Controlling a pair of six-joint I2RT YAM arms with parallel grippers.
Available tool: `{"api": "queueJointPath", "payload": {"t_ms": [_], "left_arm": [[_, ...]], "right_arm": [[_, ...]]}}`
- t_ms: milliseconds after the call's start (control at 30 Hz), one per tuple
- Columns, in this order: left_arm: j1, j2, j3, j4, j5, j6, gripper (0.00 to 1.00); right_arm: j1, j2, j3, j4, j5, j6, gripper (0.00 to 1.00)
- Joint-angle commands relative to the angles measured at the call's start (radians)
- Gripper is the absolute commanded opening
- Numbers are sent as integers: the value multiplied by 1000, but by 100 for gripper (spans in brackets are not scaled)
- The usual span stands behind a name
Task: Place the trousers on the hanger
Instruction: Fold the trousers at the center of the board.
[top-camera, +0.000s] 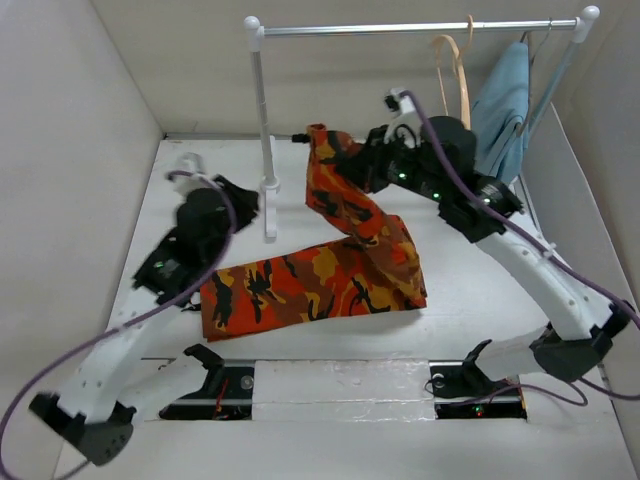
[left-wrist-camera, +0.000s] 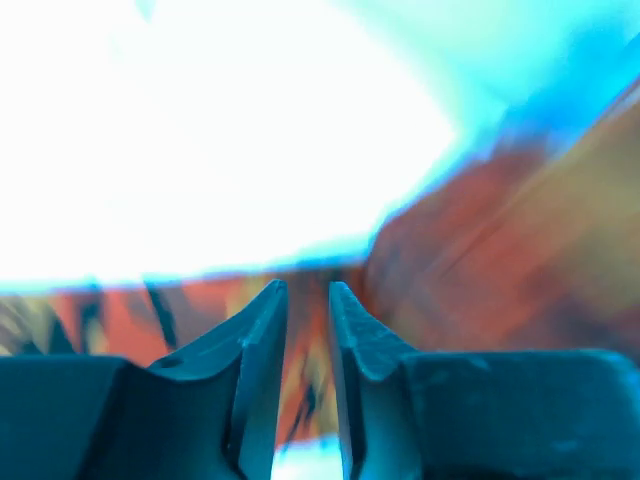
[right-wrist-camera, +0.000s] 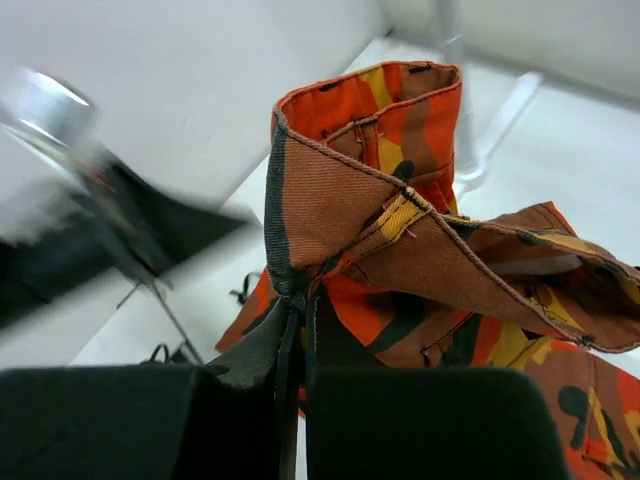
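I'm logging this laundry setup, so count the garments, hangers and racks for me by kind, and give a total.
Garments: 2, the orange camouflage cloth trousers and the plain light-blue cloth.
Hangers: 2, the tan wooden hanger and the thin dark wire-like hanger.
Racks: 1, the white clothes rack with a metal rail.
Total: 5.

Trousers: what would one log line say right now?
right jaws shut on trousers, end lifted | left jaws slightly apart, empty | hanger on rail, bare

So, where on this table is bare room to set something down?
Bare table lies between the trousers and the right arm, and in the near strip before the trousers. Crowded: around the rack post and left arm.
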Motion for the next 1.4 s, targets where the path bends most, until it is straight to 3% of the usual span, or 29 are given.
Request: {"api": "queueJointPath", "payload": {"t_ms": [0, 33, 100, 200, 233, 267, 300, 367, 400, 467, 500, 600, 633, 667, 700, 767, 800, 867, 1033, 1200, 1367], "left_arm": [[190, -97, 134, -120, 10, 101, 21], [307, -107, 224, -133, 30, 117, 21], [392, -101, 321, -163, 69, 149, 22], [419, -64, 496, -206, 38, 175, 23], [419, -50, 545, -217, 17, 177, 24], [419, -45, 562, -222, 3, 174, 25], [419, -44, 575, -226, -8, 177, 25], [419, -44, 596, -239, -35, 183, 28], [419, -44, 593, -246, -42, 185, 28], [419, -54, 563, -260, -45, 175, 30], [419, -61, 540, -259, -40, 169, 30], [419, -102, 397, -236, 6, 140, 30], [419, -119, 292, -226, 33, 129, 30], [419, -120, 180, -202, 152, 108, 31], [419, -120, 179, -188, 153, 97, 31], [419, -105, 2, -127, 280, 62, 31], [419, -101, -61, -90, 317, 45, 31], [419, -84, -222, -6, 404, -7, 30], [432, -33, -422, 65, 431, -75, 30], [459, -36, -511, -15, 371, -156, 26], [459, -110, -570, -87, 274, -228, 24]], "right_arm": [[97, 58, 1, 207, 34, -2, 0], [160, 82, 6, 224, 38, -4, 0], [226, 172, 9, 282, 52, -4, 0], [335, 321, 4, 391, 31, 19, 0], [388, 398, -11, 467, 25, 35, 22], [413, 398, -10, 468, 25, 35, 23], [433, 444, -3, 533, -38, 47, 39], [468, 585, 57, 522, -106, 72, 54], [482, 621, 75, 440, -148, 73, 60], [492, 616, 32, 459, -193, 73, 60], [492, 581, -87, 533, -172, 79, 60], [440, 416, -292, 528, -146, 66, 60], [398, 373, -345, 517, -144, 49, 59], [355, 290, -438, 493, -140, 29, 54], [355, 247, -439, 462, -132, 29, 50], [288, 161, -572, 427, -121, 3, 32], [265, 91, -612, 401, -117, -7, 12], [204, 29, -716, 359, -107, -37, 0], [32, -130, -902, 281, -66, -102, 0], [-172, -160, -1074, 261, -136, -151, 0], [-243, -218, -1207, 275, -126, -139, 0]]}}
